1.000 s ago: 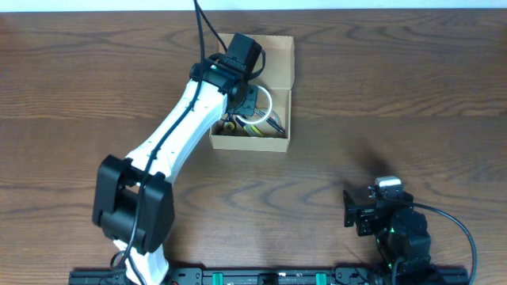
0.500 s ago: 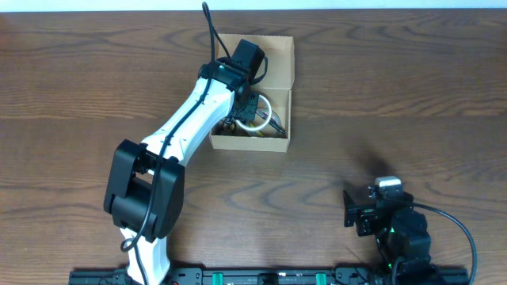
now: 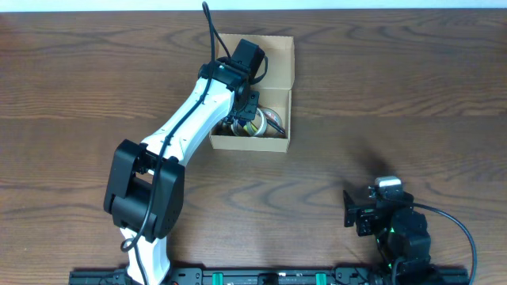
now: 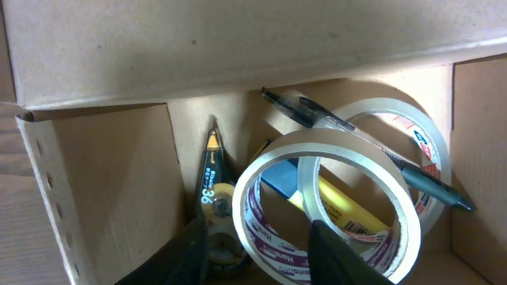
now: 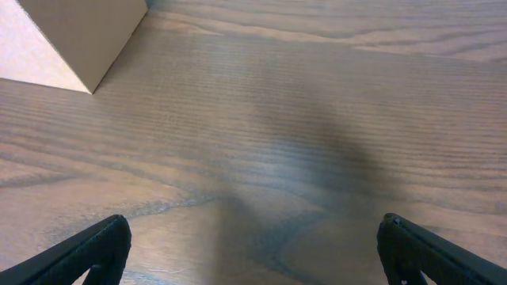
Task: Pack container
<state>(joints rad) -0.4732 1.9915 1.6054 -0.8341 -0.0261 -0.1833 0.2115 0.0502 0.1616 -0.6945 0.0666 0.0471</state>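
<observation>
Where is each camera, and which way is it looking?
Overhead: above the table, looking straight down; shows the left arm reaching into the container and the right arm parked.
Left wrist: on the left arm, looking into the container at a tape roll; left gripper at the bottom.
Right wrist: low, facing across the table; right gripper open at the bottom.
Shared: all three see the container.

Dark wooden table (image 3: 396, 95), clear tape roll (image 4: 333, 144) overlapping 2nd roll (image 4: 424, 134), black pen (image 4: 434, 188), yellow packet (image 4: 346, 210)
</observation>
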